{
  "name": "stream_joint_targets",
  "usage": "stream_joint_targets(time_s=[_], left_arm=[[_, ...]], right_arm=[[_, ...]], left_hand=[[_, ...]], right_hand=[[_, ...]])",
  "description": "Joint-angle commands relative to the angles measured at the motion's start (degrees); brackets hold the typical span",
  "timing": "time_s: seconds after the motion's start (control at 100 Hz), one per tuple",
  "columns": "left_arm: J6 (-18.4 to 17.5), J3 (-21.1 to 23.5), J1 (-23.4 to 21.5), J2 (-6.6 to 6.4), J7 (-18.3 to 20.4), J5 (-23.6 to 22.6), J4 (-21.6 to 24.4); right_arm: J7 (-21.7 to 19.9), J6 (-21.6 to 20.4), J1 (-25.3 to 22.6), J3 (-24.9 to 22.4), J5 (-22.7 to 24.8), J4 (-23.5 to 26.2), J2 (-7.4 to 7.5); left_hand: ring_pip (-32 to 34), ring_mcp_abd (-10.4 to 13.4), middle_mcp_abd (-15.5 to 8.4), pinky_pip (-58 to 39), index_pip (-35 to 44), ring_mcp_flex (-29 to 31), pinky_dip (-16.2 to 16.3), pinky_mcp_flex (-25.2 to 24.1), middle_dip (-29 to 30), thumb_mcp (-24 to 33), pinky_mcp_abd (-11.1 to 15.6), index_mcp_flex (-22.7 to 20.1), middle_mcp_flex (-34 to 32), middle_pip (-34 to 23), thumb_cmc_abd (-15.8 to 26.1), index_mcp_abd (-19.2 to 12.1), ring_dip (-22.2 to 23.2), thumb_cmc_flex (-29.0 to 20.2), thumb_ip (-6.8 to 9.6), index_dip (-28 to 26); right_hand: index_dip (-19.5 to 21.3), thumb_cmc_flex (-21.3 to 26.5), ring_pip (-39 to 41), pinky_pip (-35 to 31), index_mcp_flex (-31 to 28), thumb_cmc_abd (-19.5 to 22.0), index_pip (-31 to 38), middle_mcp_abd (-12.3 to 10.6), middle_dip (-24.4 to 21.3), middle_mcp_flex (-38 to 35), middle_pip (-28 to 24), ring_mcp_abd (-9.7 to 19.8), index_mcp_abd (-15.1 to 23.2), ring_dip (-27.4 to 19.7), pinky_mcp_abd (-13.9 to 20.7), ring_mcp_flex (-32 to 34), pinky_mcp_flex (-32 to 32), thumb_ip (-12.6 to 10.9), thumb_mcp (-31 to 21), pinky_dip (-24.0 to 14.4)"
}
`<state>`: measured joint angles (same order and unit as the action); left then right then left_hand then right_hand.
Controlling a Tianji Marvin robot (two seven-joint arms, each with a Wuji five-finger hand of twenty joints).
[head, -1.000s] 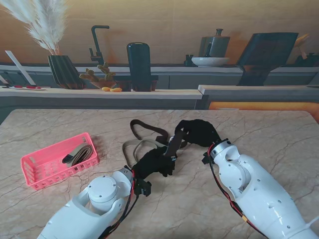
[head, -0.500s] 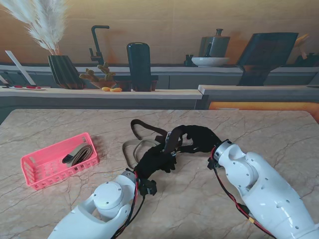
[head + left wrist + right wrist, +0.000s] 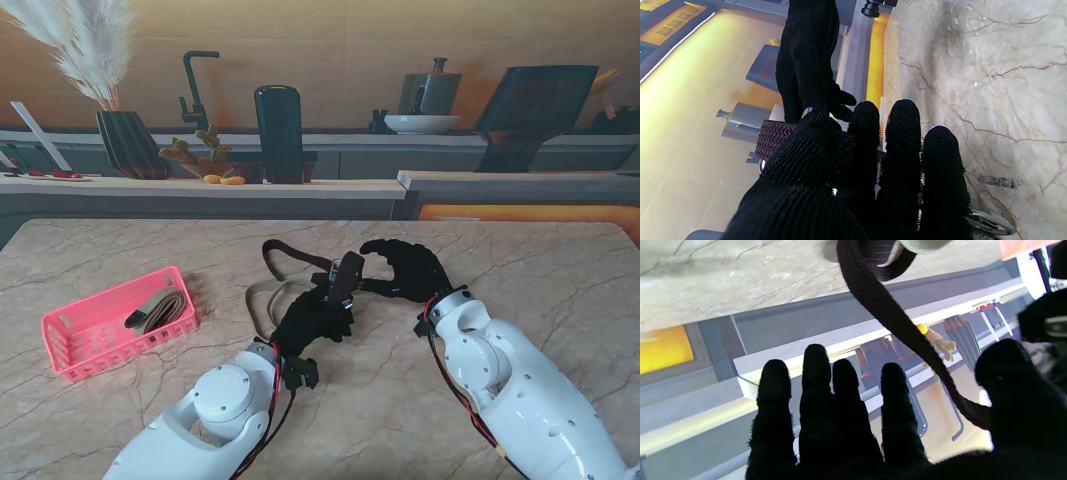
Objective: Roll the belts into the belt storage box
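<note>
The end of a dark woven fabric belt [image 3: 345,280] is pinched in the black-gloved left hand [image 3: 312,322], held raised near the middle of the marble table [image 3: 560,290], its strap trailing away to the far left. The black-gloved right hand [image 3: 405,270] is spread just right of it, empty. The pink plastic mesh storage box [image 3: 70,345], already holding a rolled tan belt [image 3: 160,310], lies well to the left, nearer the left hand.

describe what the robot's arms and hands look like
Both arms are glossy white rounded shells with round joint caps and small dots. Red and black cables run along each wrist. The left hand and right hand wear black knit gloves with nubby, textured fingers.
</note>
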<state>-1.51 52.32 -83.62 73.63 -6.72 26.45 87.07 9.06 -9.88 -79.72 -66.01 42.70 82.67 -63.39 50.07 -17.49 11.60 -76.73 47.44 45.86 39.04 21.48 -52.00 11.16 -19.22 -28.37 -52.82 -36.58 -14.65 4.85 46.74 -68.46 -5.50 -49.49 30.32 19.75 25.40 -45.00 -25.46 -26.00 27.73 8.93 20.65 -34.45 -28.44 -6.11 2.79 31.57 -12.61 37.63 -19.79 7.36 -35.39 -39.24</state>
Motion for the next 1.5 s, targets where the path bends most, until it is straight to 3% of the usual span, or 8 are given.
stream_joint_targets(time_s=[0.0, 0.27, 0.57, 0.83, 0.93, 1.07, 1.29, 1.49], left_arm=[[-0.3, -0.2, -0.3, 0.65, -0.6, -0.4, 0.4], [-0.1, -0.5, 0.0, 0.90, -1.4, -1.0, -0.1], [0.5, -0.7, 0.2, 1.17, -2.5, -1.8, -0.3], [0.7, -0.8, 0.3, 1.05, -2.0, -2.2, -0.5], [0.8, -0.8, 0.4, 1.08, -2.1, -2.2, -0.5], [1.2, -0.8, 0.4, 1.09, -2.1, -2.3, -0.6], [1.9, -0.7, 0.6, 0.97, -1.6, -2.4, -0.6], [2.5, -0.6, 1.1, 0.20, 1.4, -3.1, -1.0]], right_arm=[[-1.4, -1.5, -0.9, -0.3, -2.5, 0.7, -0.40], [-3.6, -4.6, -1.8, -0.2, -10.2, 0.4, -1.01], [-6.2, -7.8, -2.1, 0.9, -14.0, 1.2, -0.91], [-7.7, -8.1, -2.3, 1.4, -15.9, 2.2, -0.83], [-7.7, -7.5, -2.4, 1.4, -17.2, 2.4, -1.01], [-6.6, -6.7, -2.5, 1.7, -18.6, 2.4, -1.52], [-5.7, -3.8, -2.8, 2.4, -24.3, 2.7, -2.59], [-7.2, -0.5, -3.0, 2.6, -29.5, 3.5, -3.04]], left_hand=[[-0.4, 2.3, -3.0, -0.2, 6.9, -1.0, -0.2, -0.4, -0.5, 0.8, 1.7, 0.0, 1.2, -0.2, 4.2, -8.1, 0.8, -5.5, 2.14, -1.7], [-0.2, 2.3, -2.8, -0.2, 7.2, -1.1, -0.1, -0.5, -0.4, 0.9, 1.9, 0.1, 1.3, -0.5, 4.2, -8.0, 0.8, -5.5, 2.18, -1.2], [-0.1, 2.3, -2.7, -0.4, 7.4, -1.3, -0.1, -0.5, -0.2, 0.8, 2.0, 0.3, 1.5, -0.6, 4.2, -7.9, 0.8, -5.5, 2.22, -0.6], [-0.1, 2.1, -2.6, -0.3, 7.4, -1.3, -0.1, -0.6, 0.0, 0.9, 2.0, 0.3, 1.6, -0.7, 4.1, -7.9, 0.7, -5.5, 2.25, -0.3], [-0.1, 2.2, -2.6, -0.3, 7.4, -1.3, -0.1, -0.6, 0.0, 0.9, 1.9, 0.3, 1.6, -0.6, 4.1, -7.9, 0.6, -5.5, 2.25, -0.3], [-0.1, 2.1, -2.5, -0.3, 7.4, -1.3, -0.1, -0.6, 0.1, 0.9, 1.8, 0.3, 1.5, -0.6, 4.1, -7.8, 0.6, -5.5, 2.28, -0.2], [-0.1, 1.8, -2.4, -0.3, 7.3, -1.3, 0.0, -0.7, 0.1, 1.1, 1.5, 0.1, 1.3, -0.6, 3.8, -7.5, 0.6, -5.5, 2.34, 0.1], [-0.2, 1.4, -2.1, -0.2, 7.3, -1.2, 0.0, -0.8, 0.1, 1.5, 1.1, -0.4, 1.1, -0.6, 3.7, -7.3, 0.5, -5.5, 2.41, 0.2]], right_hand=[[0.6, -2.6, 0.4, -1.4, 0.5, -2.0, -0.7, -0.1, -0.1, -0.2, 0.1, 0.4, -0.9, 0.0, -0.7, 0.5, 0.1, -0.6, -1.2, -0.3], [0.0, -4.5, -1.4, 0.1, 1.7, -3.4, -3.0, -0.7, -0.2, 0.9, 1.0, 1.0, -2.4, -0.6, 0.1, 0.1, -0.3, -0.1, 2.9, 0.4], [1.1, -1.0, -1.2, -0.5, -2.6, 2.0, -0.3, -1.6, -0.4, -3.3, 1.0, 1.3, 0.0, -0.3, -0.4, 3.3, -2.7, -0.1, -5.0, -0.3], [1.4, 10.7, -0.6, -1.5, -7.4, 8.9, 3.6, -3.1, 0.0, -9.0, 1.0, 2.1, 3.4, 0.6, -0.7, 6.2, -4.0, -1.3, 2.1, -0.6], [-5.3, 18.0, 0.6, -2.1, -7.9, 9.7, 12.4, -4.0, 0.6, -12.6, 0.2, 2.7, 6.4, 1.4, -0.7, 7.7, -4.4, 0.8, 8.4, -0.4], [-10.1, 22.2, 2.8, -3.2, -10.1, 8.4, 22.9, -5.6, 1.4, -18.4, -1.5, 3.3, 11.5, 2.7, -1.0, 9.9, -5.0, 0.6, 10.3, -0.5], [-9.9, 21.5, 6.6, -4.4, -16.7, 1.2, 26.5, -6.9, 2.5, -25.0, -4.6, 3.8, 16.6, 4.7, -0.4, 11.3, -5.1, 1.6, 1.5, -0.8], [-11.6, 19.3, 7.0, -4.2, -12.3, -0.9, 24.5, -4.8, 2.1, -20.9, -3.5, 2.9, 11.1, 5.0, -0.4, 8.4, -3.7, 2.4, -0.6, -0.7]])
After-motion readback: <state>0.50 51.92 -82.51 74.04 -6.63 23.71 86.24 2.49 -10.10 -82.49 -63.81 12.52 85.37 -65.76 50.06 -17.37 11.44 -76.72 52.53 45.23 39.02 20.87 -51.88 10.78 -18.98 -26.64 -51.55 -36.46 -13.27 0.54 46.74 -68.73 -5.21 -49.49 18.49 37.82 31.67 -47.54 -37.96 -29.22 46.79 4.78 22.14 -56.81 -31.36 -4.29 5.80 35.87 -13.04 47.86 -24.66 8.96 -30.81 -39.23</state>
